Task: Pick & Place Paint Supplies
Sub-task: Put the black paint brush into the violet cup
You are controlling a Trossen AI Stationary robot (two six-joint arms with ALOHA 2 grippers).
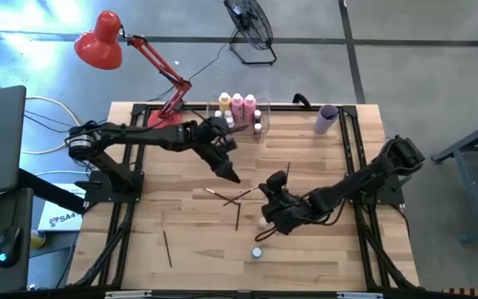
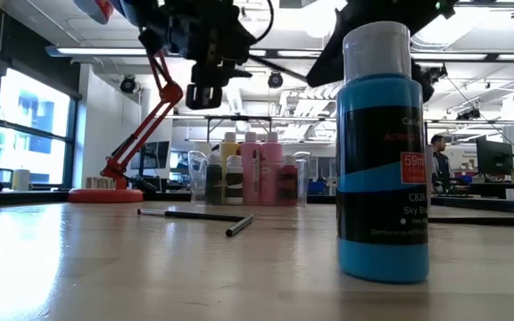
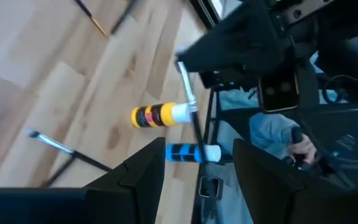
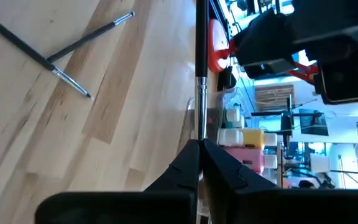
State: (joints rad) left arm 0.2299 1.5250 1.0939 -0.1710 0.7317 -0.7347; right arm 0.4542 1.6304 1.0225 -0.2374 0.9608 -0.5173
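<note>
While right end effector [image 1: 270,184] pinches paintbrush [image 4: 199,68] mid-tabletop [image 1: 322,257], left end effector [image 1: 229,173] hovers spread, empty. Tall bottles [image 1: 237,105] at far edge; blue bottle [image 1: 256,252] near edge, open space around.

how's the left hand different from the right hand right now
The left hand is open and holds nothing; the right hand is shut on a paintbrush. In the high view the left hand hangs over the table's middle, nearer the bin of bottles; the right hand sits closer to the front, by the crossed brushes. Both are dark two-finger hands.
</note>
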